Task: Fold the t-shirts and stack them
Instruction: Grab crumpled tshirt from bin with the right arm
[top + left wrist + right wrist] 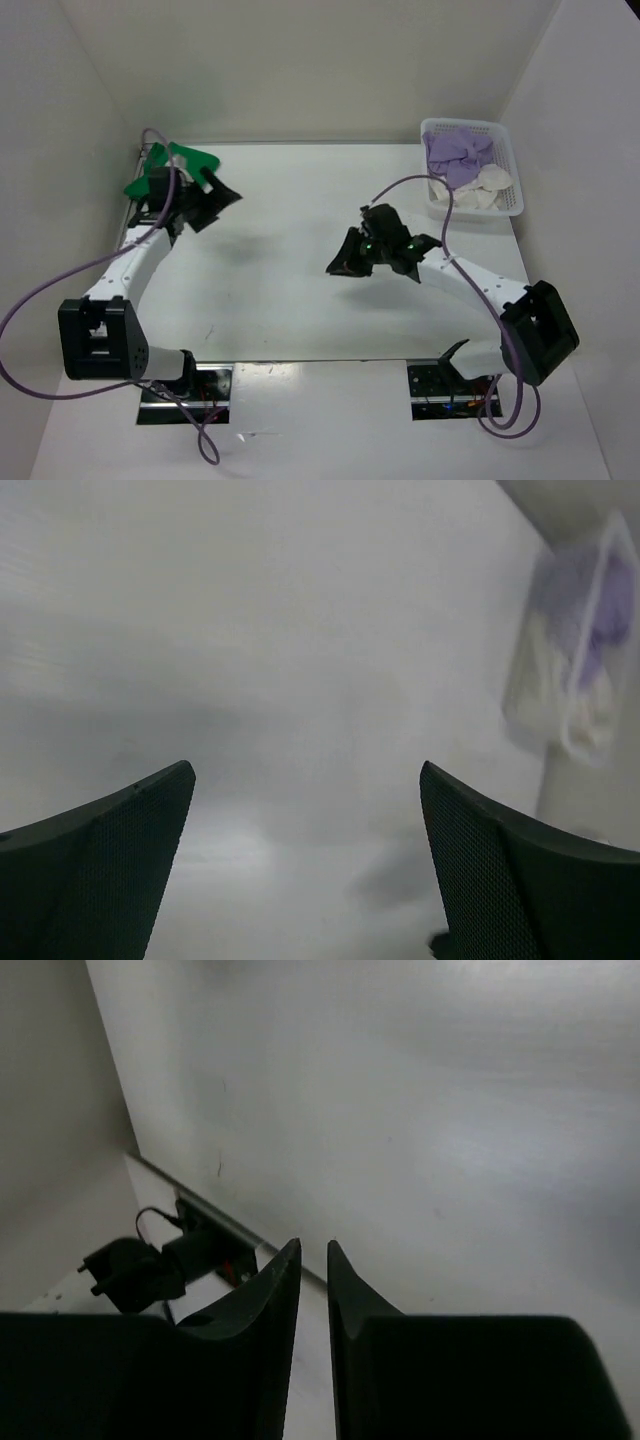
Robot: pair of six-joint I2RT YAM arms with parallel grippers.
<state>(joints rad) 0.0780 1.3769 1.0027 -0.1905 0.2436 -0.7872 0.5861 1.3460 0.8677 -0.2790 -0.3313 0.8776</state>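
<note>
The green t-shirt [186, 158] lies bunched at the table's far left corner, partly hidden under my left wrist. My left gripper [222, 208] [305, 768] hangs just right of it, open wide with only bare table between its fingers [120, 850]. The lavender t-shirt [455, 152] and the cream t-shirt [488, 186] sit crumpled in the white lattice basket [505, 135] at the far right; the left wrist view shows that basket [520, 705] blurred. My right gripper [338, 266] [313, 1243] hovers over mid-table, its jaws a narrow slit apart and holding nothing.
White walls enclose the table [290, 300] at the back and on both sides. Purple cables [40, 290] loop from both arms. The arm bases [185, 385] and a metal rail [215, 1222] run along the near edge.
</note>
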